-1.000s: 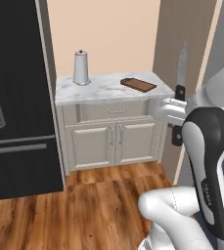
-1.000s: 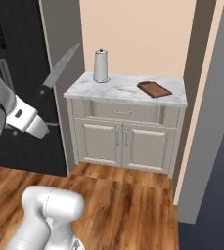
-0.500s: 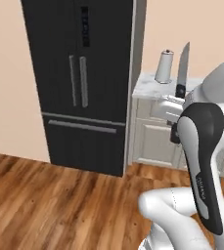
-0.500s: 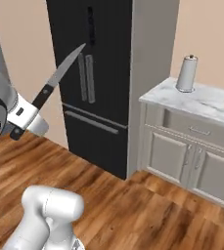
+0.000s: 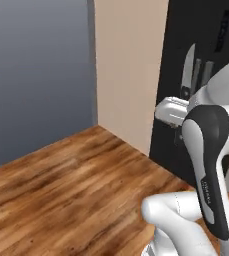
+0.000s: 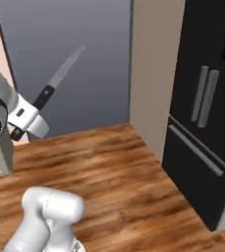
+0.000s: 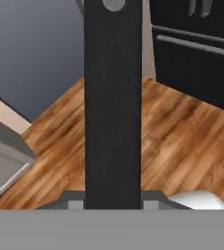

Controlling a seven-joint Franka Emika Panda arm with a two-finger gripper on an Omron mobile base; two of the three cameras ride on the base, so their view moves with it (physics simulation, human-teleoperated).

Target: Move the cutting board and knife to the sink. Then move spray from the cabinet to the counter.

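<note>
While the base has swung round, so that the marble counter with the paper-towel roll and cutting board seen a second ago has slid out of both base views, the gripper (image 6: 21, 125) keeps its pinch on the knife (image 6: 55, 83): its jaws are pressed onto the black handle, and the grey blade points up and away from the hand. In the right base view the blade slants up to the right against a flat blue-grey wall (image 6: 60, 29); in the left base view it stands nearly upright in front of the black refrigerator (image 5: 206, 75), which now lies to the right. The hand view looks straight along the handle, with the wooden floor (image 7: 182, 141) beyond it. Nothing of a sink shows yet. As I judge it, the knife is in mid-carry and the turn is taking the robot away from the counter toward wherever the sink lies; the board's place cannot be told now, and the spray is a later step
</note>
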